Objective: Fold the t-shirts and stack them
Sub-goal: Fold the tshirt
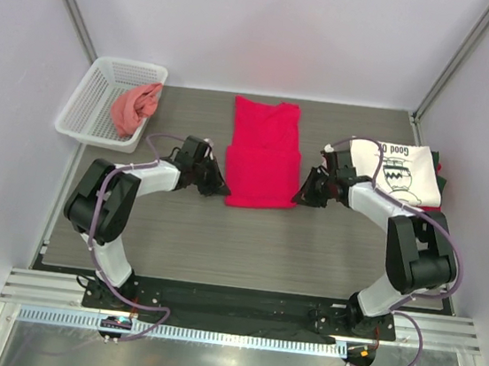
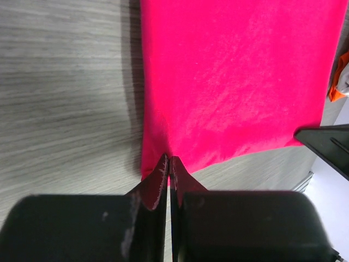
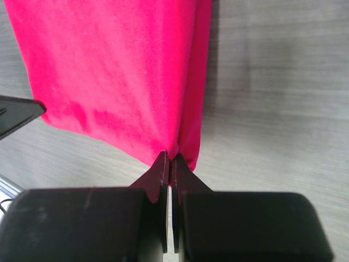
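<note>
A crimson-red t-shirt (image 1: 264, 154) lies folded into a long strip at the middle of the table, collar end far. My left gripper (image 1: 222, 188) is shut on its near left corner (image 2: 158, 147). On the near right corner (image 3: 182, 143) my right gripper (image 1: 300, 195) is pinched shut. A white t-shirt with black print (image 1: 402, 174) lies folded at the right, on top of other folded shirts whose edges show. An orange-pink shirt (image 1: 134, 108) sits crumpled in the basket.
A white plastic basket (image 1: 95, 93) stands at the far left corner, partly off the table. Metal frame posts rise at both far corners. The right arm's forearm hangs over the white shirt's near edge.
</note>
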`<state>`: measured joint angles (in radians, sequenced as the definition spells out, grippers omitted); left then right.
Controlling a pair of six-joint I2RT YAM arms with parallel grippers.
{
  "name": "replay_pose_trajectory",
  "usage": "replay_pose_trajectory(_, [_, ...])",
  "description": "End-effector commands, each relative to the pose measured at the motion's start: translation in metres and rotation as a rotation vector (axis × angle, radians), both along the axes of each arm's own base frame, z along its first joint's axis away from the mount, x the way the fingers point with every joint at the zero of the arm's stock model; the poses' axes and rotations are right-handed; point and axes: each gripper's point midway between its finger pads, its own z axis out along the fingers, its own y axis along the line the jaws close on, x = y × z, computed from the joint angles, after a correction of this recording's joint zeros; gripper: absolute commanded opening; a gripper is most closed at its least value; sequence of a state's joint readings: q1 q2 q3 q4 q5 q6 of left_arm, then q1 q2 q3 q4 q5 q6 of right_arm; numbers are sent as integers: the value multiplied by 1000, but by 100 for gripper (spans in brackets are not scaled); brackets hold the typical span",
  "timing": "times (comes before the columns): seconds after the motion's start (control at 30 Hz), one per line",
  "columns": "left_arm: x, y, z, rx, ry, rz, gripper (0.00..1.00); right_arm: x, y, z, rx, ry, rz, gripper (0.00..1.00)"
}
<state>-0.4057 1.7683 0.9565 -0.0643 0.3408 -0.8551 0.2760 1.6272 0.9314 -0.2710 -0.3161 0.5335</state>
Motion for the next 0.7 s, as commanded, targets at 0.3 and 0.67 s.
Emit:
replay_pose_trajectory(0.3, [-38,-6,17,-31,-57,-64,22,-52,-12,-18,-36,27,-36,16])
replay_pose_trajectory(0.67, [-65,1,-1,28,-33,-47,60,-60,-18,-27,-75,52,-48,51])
